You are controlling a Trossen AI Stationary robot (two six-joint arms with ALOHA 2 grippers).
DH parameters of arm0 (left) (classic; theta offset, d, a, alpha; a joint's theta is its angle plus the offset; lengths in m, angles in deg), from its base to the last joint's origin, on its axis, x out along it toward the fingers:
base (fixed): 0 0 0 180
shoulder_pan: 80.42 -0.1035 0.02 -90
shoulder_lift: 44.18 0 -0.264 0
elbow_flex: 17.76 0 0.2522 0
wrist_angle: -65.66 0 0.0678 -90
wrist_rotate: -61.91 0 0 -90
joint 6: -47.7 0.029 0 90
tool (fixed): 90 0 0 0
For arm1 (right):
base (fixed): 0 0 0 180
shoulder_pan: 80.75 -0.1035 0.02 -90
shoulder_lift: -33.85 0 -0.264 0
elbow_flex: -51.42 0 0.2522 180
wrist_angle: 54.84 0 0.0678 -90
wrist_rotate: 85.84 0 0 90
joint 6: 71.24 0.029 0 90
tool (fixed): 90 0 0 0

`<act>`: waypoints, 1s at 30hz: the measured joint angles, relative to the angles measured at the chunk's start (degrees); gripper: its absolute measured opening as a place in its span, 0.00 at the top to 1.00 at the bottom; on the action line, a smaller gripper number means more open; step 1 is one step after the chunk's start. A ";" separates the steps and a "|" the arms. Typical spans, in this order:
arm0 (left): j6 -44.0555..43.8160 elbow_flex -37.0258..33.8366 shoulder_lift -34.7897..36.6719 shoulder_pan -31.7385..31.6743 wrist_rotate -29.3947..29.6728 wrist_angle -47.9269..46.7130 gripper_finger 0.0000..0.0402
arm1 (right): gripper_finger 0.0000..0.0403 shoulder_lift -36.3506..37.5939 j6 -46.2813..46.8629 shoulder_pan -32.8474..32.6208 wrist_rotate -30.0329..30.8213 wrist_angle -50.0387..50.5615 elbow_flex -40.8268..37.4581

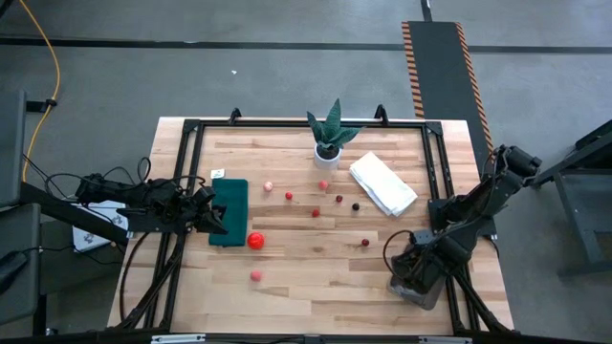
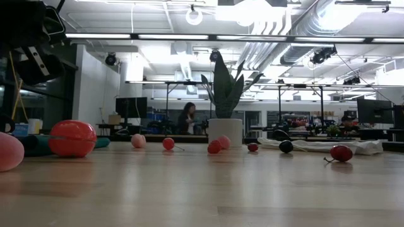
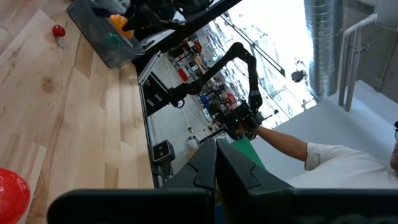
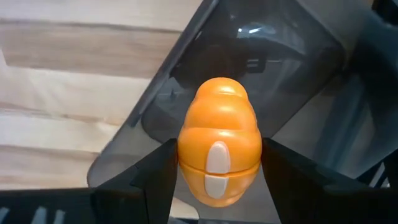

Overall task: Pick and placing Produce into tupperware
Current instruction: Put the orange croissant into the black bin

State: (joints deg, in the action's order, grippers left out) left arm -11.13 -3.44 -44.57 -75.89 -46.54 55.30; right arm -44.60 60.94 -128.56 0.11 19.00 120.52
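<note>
Your right gripper (image 4: 217,180) hangs right over the clear grey plastic box with rounded corners (image 4: 280,68), which sits at the table's right front corner, about five o'clock from the middle of the wooden table (image 1: 316,258). Its two dark fingers (image 4: 155,174) squeeze a round orange toy fruit with ridges (image 4: 219,146), one finger on each side. The fruit is above the open box, not yet inside it.

To do this step well, keep the fruit over the middle of the box, away from the rim. Go down a little so it will not bounce out. Then open the fingers slowly and let it drop. Lift straight up after, so you do not bump the box wall.

Your left gripper (image 3: 216,168) waits at about nine o'clock, just beside the flat dark green mat (image 1: 229,210). Its fingers are shut tight on nothing. Leave it there for now.

More toy food lies out on the wood. The big shiny red tomato-like ball (image 1: 255,241) sits at the mat's near corner, at about eight o'clock. A pale pink ball (image 1: 256,275) lies closer to the front edge. Small red and dark berries (image 1: 338,200) are spread around the middle, and one small dark red one (image 1: 365,242) lies nearest the box. The spiky green plant in a white pot (image 1: 329,143) stands at twelve o'clock, with the folded white cloth (image 1: 382,184) beside it at about two o'clock. Steer clear of both.
</note>
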 joint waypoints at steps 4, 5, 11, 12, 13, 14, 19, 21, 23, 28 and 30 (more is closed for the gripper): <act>0.01 0.01 -0.02 -0.01 0.00 0.00 1.00 | 0.49 -0.04 0.02 0.02 0.10 -0.59 0.00; 0.01 -0.01 -0.01 -0.02 0.00 0.00 1.00 | 0.49 -0.04 -0.01 0.02 0.10 -0.83 0.00; 0.02 0.01 -0.02 0.01 0.00 0.00 1.00 | 0.49 -1.45 -0.03 0.02 0.50 -2.66 0.00; 0.02 0.02 -0.02 0.01 0.00 0.00 1.00 | 0.49 -2.27 -0.03 0.02 0.50 -3.52 0.00; 0.02 -0.01 -0.02 -0.01 0.00 0.00 1.00 | 0.49 -3.06 -0.07 0.02 0.50 -4.51 0.00; 0.02 0.01 -0.02 -0.02 0.02 0.00 1.00 | 0.49 -3.91 -0.11 0.00 0.50 -5.43 0.00; 0.36 0.00 -0.01 -0.01 0.02 0.00 1.00 | 0.49 -7.03 -0.20 0.00 0.53 -8.47 0.00; 0.44 0.02 -0.02 0.01 0.02 0.00 1.00 | 0.49 -7.08 -0.20 0.00 0.50 -8.51 0.00; 0.44 -0.01 0.00 -0.02 0.02 0.00 1.00 | 0.49 -6.78 -0.20 0.00 0.48 -8.50 0.00; 0.44 0.00 0.00 0.00 0.02 0.00 1.00 | 0.49 -6.44 -0.20 -0.20 -0.32 -8.50 0.00; 0.24 0.01 0.00 0.00 0.02 0.00 1.00 | 0.49 -6.43 -0.20 -0.22 -0.55 -8.51 0.00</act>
State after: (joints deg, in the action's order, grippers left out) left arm -10.89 -3.42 -44.57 -75.89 -46.52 55.30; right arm -51.03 60.74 -128.78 -0.44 10.49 120.52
